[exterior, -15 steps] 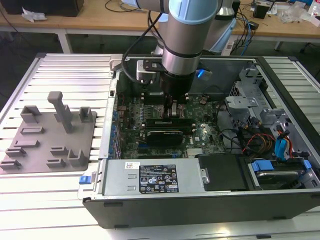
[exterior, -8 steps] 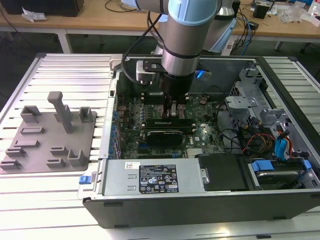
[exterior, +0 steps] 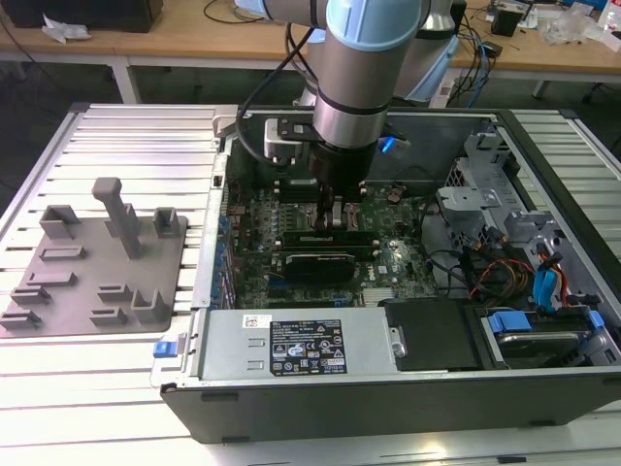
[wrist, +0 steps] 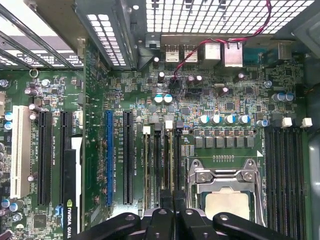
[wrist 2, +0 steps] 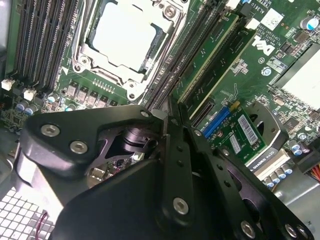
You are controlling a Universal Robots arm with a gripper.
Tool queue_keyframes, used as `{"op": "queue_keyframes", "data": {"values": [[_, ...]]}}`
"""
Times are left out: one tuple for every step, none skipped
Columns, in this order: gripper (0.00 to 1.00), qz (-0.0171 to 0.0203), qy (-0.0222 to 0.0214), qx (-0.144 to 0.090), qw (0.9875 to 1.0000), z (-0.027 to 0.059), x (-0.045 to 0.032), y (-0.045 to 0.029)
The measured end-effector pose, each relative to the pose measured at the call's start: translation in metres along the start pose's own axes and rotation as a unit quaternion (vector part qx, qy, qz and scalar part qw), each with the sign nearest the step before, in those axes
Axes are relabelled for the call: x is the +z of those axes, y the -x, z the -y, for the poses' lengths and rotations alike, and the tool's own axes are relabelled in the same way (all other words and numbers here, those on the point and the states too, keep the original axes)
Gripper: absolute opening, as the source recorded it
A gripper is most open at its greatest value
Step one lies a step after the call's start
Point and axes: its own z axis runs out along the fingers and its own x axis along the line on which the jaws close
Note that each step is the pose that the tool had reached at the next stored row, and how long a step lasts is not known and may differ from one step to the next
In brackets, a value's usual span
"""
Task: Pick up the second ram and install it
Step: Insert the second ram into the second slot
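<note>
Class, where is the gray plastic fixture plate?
On the exterior view's left, the gray plastic fixture plate lies on the slatted table beside the open black computer case.

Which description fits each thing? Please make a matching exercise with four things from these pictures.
Things:
1. gripper
2. gray fixture plate
3. CPU socket
4. long expansion slot

Descriptions:
A. blue
B. outside the computer case, on the exterior view's left
C. low over the motherboard, inside the case
D. metal frame around a pale square

Pairs: 1-C, 2-B, 3-D, 4-A
</note>
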Motion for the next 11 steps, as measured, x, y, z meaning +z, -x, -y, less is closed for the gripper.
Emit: {"op": "queue_keyframes", "data": {"values": [[0.09, 0.0, 0.0, 0.0, 1.0, 0.0, 0.0001, 0.0], [0.09, 0.0, 0.0, 0.0, 1.0, 0.0, 0.0001, 0.0], [0.09, 0.0, 0.0, 0.0, 1.0, 0.0, 0.0001, 0.0], [0.09, 0.0001, 0.0, 0.0, 1.0, 0.0, 0.0002, 0.0], [0.09, 0.0, 0.0, 0.0, 1.0, 0.0, 0.0002, 0.0], [0.09, 0.0001, -0.0001, 0.0, 1.0, 0.0, 0.0005, 0.0001], [0.09, 0.0003, -0.0001, 0.0, 1.0, 0.0001, 0.0014, 0.0001], [0.09, 0.0001, -0.0001, 0.0, 1.0, 0.0002, 0.0017, 0.0], [0.09, 0.0001, 0.0, 0.0, 1.0, 0.0002, 0.0026, 0.0], [0.09, 0.0001, 0.0, 0.0, 1.0, 0.0003, 0.0035, 0.0], [0.09, 0.0001, 0.0, 0.0, 1.0, 0.0003, 0.005, -0.0001]]}}
